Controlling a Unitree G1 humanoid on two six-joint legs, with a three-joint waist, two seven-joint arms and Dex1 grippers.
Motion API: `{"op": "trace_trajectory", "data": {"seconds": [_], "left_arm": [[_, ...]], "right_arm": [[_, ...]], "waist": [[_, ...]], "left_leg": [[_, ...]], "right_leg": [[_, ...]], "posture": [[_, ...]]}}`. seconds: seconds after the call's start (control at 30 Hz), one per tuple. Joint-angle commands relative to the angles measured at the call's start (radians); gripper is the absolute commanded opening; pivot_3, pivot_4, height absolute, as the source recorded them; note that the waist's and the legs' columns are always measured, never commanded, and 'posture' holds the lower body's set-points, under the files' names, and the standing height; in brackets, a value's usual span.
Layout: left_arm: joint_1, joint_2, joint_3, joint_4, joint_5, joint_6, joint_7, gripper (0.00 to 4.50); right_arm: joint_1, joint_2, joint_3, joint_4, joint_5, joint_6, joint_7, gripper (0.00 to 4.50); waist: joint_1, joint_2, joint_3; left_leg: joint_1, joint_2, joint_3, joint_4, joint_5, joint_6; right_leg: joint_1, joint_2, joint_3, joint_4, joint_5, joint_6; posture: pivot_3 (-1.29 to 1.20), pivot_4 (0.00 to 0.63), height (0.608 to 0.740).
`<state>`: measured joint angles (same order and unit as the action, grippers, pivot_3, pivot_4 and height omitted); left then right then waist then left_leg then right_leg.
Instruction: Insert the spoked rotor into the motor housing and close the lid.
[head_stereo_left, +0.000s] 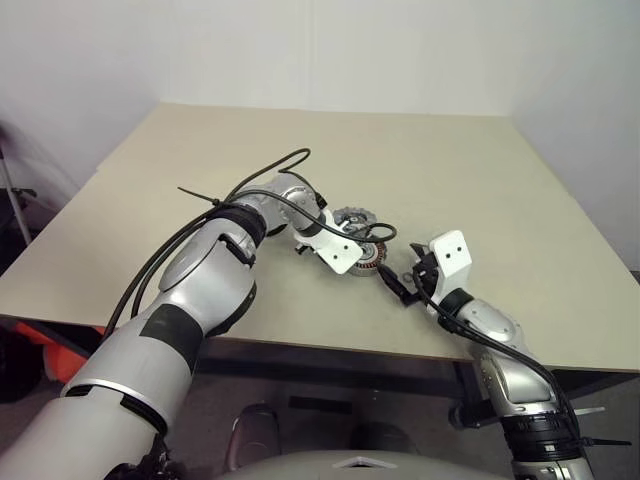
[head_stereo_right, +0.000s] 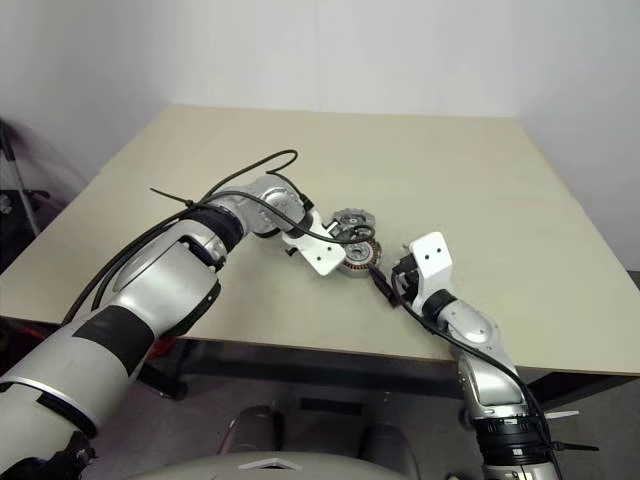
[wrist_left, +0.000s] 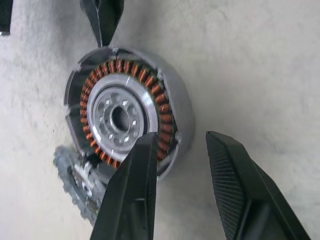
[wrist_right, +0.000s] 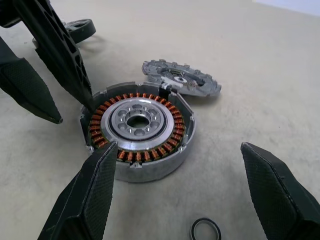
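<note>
Right gripper (wrist_right: 180, 195) spread wide, empty, near table (head_stereo_left: 480, 180) front edge, small black ring (wrist_right: 205, 229) on surface between its fingers. Just beyond, motor housing (wrist_right: 137, 131) flat on table, spoked rotor (wrist_right: 138, 120) seated inside copper windings; left gripper (wrist_left: 182, 165) parted, empty, straddling housing rim. Farthest, lid (wrist_right: 181, 83) leaning against housing's far side.
</note>
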<state>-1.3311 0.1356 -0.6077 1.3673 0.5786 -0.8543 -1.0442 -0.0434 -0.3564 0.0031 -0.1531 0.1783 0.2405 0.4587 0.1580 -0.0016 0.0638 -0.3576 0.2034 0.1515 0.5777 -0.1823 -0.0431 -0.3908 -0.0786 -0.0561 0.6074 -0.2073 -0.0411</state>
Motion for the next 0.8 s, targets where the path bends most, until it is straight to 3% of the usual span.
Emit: {"op": "trace_trajectory", "data": {"seconds": [0.03,0.23,0.47,0.63,0.8], "left_arm": [[-0.014,0.015,0.090,-0.023,-0.090,0.005,-0.050,1.61],[0.024,0.053,0.271,-0.059,-0.281,0.069,-0.202,1.61],[0.139,0.100,0.482,-0.182,-0.511,0.358,-0.264,1.61],[0.298,0.106,0.566,-0.407,-0.635,0.603,-0.226,1.61],[0.522,0.083,0.614,-0.712,-0.721,0.780,-0.081,1.61]], "right_arm": [[-0.038,-0.001,-0.009,-0.019,0.009,-0.010,0.009,4.44],[-0.076,0.002,-0.037,0.012,0.015,-0.003,-0.007,4.44],[-0.101,-0.037,-0.074,0.027,0.022,0.061,0.001,4.44],[-0.142,-0.078,-0.110,0.065,0.021,0.115,-0.009,4.44],[-0.164,-0.115,-0.116,0.081,0.021,0.130,0.021,4.44]], "waist": [[0.000,0.000,0.000],[-0.001,0.000,0.000],[-0.004,0.000,0.000],[-0.006,0.001,0.000],[-0.008,0.001,0.000]], "left_leg": [[0.000,0.000,0.000,0.000,0.000,0.000],[0.000,0.000,0.000,0.000,0.000,0.000],[0.001,0.000,0.001,0.000,0.000,0.000],[0.001,0.000,0.001,0.000,0.000,0.000],[0.000,0.000,0.002,-0.001,0.000,0.001]], "right_leg": [[0.000,0.000,0.000,0.000,0.000,0.000],[0.000,0.000,0.000,0.000,0.000,0.000],[0.000,-0.001,0.000,0.001,0.000,-0.001],[0.000,-0.001,0.000,0.001,0.000,-0.001],[0.000,-0.001,0.000,0.000,0.000,-0.001]], "posture": [[0.00,0.000,0.740],[0.00,0.000,0.740],[0.00,0.000,0.740],[0.00,0.000,0.740],[0.00,0.000,0.740]]}}
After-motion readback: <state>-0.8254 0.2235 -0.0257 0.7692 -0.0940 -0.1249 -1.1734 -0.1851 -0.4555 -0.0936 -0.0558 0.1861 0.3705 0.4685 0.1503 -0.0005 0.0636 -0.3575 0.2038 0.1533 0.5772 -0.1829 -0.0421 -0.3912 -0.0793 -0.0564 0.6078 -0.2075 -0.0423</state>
